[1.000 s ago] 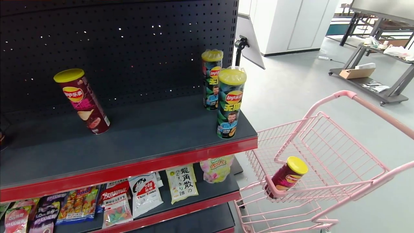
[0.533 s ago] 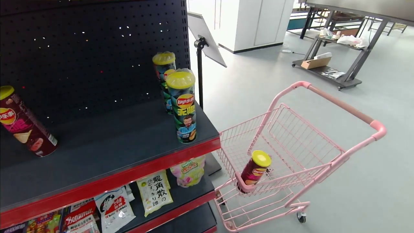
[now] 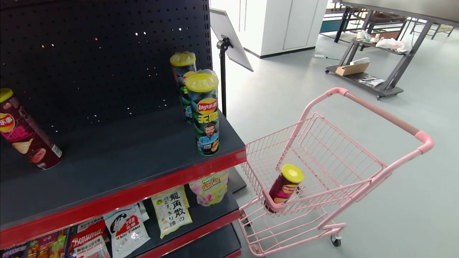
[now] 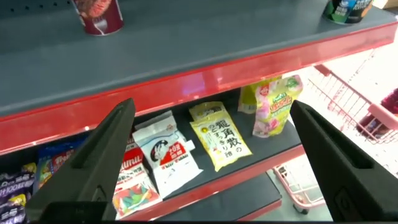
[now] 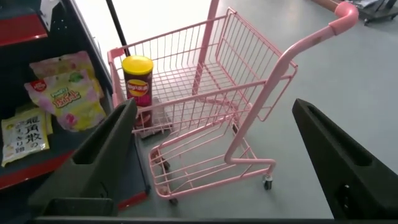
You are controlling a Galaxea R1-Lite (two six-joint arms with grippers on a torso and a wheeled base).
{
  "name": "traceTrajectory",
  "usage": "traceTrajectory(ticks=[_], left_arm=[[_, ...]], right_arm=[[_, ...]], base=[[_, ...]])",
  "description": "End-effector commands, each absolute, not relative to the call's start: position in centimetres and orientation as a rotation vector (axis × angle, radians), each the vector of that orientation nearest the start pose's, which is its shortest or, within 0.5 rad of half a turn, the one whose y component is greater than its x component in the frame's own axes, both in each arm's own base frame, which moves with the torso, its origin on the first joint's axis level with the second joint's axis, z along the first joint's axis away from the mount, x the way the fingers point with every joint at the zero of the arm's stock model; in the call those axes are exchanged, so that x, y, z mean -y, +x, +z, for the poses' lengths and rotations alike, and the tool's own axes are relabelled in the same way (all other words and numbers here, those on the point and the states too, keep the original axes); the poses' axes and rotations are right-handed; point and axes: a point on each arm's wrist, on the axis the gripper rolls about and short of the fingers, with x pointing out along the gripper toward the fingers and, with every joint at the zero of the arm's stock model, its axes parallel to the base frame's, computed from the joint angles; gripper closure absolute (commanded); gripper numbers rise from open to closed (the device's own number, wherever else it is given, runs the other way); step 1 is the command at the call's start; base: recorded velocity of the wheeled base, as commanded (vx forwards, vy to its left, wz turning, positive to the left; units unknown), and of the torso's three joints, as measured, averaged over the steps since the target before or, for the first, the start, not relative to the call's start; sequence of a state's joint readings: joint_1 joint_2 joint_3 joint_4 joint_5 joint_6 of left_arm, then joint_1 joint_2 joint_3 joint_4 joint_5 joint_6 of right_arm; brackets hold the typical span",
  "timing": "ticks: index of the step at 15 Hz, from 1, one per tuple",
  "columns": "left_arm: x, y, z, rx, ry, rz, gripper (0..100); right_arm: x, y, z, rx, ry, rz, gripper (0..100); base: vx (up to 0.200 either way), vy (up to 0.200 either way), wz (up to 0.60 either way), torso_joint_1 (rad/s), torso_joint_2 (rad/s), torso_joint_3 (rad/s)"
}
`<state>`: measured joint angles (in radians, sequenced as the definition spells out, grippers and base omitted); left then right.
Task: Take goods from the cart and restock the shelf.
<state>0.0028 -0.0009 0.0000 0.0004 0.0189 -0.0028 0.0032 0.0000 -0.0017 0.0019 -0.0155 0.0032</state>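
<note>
Can [image 3: 285,187] in cart [image 3: 358,172], right of shelf [image 3: 122,161]

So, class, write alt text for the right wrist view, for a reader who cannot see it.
A pink shopping cart on a grey floor holds one maroon chip can with a yellow lid, standing in its basket. The open right gripper frames the foreground, and snack bags lie on a dark shelf beside the cart.
</note>
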Motion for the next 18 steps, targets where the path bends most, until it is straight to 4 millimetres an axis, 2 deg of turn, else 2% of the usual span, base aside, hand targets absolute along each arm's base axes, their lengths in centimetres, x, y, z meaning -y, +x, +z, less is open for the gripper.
traceTrajectory(ticks=[1, 12, 18], left_arm=[[-0.04, -2.28, 7.55, 0.000, -0.003, 0.023, 0], [-0.04, -2.28, 7.55, 0.000, -0.003, 0.023, 0], [-0.04, -2.28, 7.55, 0.000, -0.003, 0.023, 0]], right_arm=[[0.04, -2.29, 7.57, 0.000, 0.003, -0.012, 0], [0.04, -2.29, 7.57, 0.000, 0.003, -0.012, 0], [0.04, -2.28, 7.58, -0.001, 0.006, -0.014, 0]], base=[[0.000, 0.000, 0.00, -0.139, 0.35, 0.198], [0.000, 0.000, 0.00, -0.142, 0.37, 0.229], [0.000, 0.000, 0.00, -0.179, 0.53, 0.347]])
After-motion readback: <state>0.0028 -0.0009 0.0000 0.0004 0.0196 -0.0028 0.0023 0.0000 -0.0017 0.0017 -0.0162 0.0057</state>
